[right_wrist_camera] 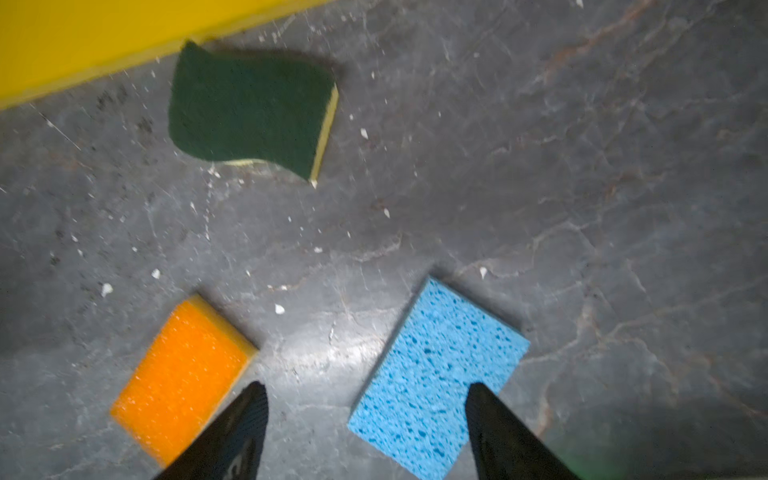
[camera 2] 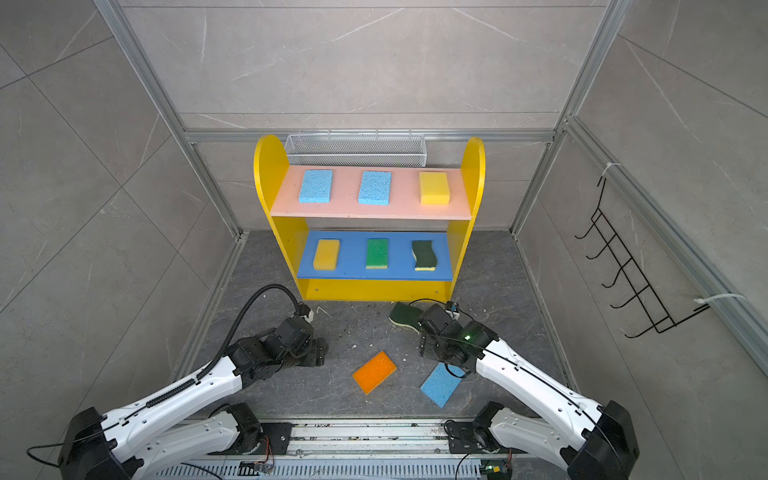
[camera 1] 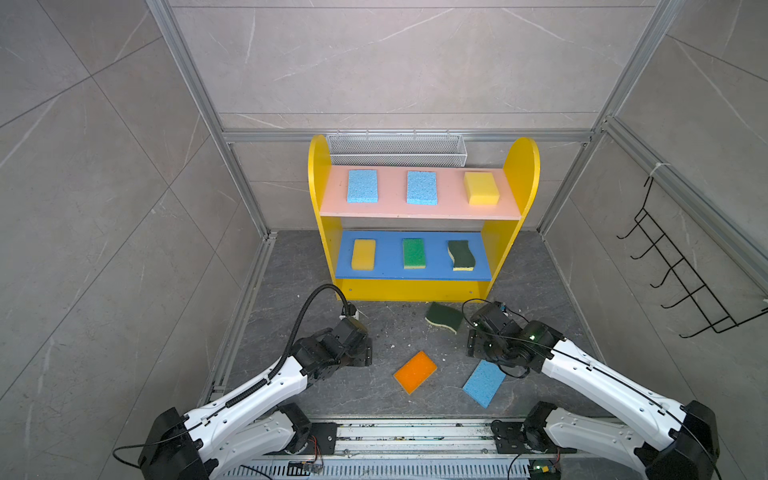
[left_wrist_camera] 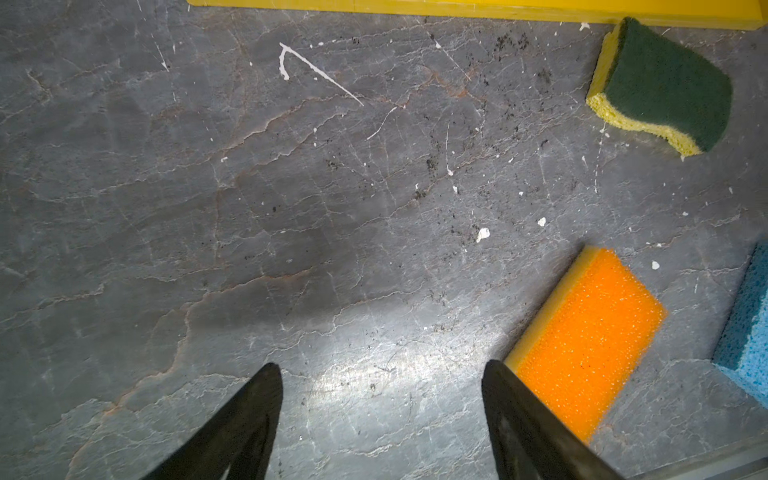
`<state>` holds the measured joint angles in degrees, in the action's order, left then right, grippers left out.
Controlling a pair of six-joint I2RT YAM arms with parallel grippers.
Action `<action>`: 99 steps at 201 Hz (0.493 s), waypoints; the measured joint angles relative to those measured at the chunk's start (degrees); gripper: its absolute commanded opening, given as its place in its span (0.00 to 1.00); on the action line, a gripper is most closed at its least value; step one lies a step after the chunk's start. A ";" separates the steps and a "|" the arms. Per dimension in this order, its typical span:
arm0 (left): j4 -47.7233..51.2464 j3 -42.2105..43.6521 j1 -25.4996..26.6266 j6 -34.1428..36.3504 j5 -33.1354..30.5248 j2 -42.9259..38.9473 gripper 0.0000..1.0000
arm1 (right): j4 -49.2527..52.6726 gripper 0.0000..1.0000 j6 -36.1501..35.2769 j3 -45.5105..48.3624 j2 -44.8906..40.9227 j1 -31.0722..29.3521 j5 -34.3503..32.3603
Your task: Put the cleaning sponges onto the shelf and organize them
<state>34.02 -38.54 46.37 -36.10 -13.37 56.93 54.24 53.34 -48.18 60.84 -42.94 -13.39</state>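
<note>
The shelf (camera 1: 318, 174) holds two light blue sponges (camera 1: 362, 185) and a yellow one (camera 1: 481, 188) on its pink board. A yellow, a green (camera 1: 414, 253) and a dark-green wavy sponge sit on the blue board. On the floor lie a dark-green wavy sponge (camera 1: 444, 317), an orange sponge (camera 1: 415, 372) and a light blue sponge (camera 1: 484, 383). My left gripper (left_wrist_camera: 382, 365) is open over bare floor, its one finger beside the orange sponge (left_wrist_camera: 590, 332). My right gripper (right_wrist_camera: 365, 384) is open, well above the floor by the far edge of the light blue sponge (right_wrist_camera: 436, 374).
A white wire mesh basket (camera 1: 397, 148) hangs behind the shelf top. A black wire hook rack (camera 1: 681, 266) is on the right wall. The dark floor (camera 1: 374, 324) is speckled with crumbs. Metal frame rails (camera 1: 249, 299) edge the floor.
</note>
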 measured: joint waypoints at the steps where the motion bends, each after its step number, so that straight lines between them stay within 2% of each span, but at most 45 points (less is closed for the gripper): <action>1: -0.02 0.00 0.00 0.00 0.00 0.02 0.79 | 0.13 0.78 0.24 0.00 0.00 -0.26 -0.15; 29: -1.70 0.00 0.00 0.00 0.00 1.46 0.79 | 1.29 0.79 3.85 0.22 0.02 -2.67 -1.44; 46: -2.99 0.00 0.00 0.00 0.04 1.68 0.79 | -0.07 0.83 4.02 0.42 0.79 -2.75 -2.71; 75: -5.35 0.26 0.00 -0.04 0.02 0.92 0.79 | -4.63 0.90 0.70 -0.33 6.19 -2.75 -5.38; 99: -6.01 1.01 0.00 -0.46 -0.04 -0.81 0.78 | -8.33 0.92 -3.30 -3.15 12.52 -2.12 -6.38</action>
<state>28.01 -37.54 46.37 -36.56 -13.41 56.12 45.91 50.04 -51.33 73.36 -45.06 -19.77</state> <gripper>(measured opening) 0.787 0.916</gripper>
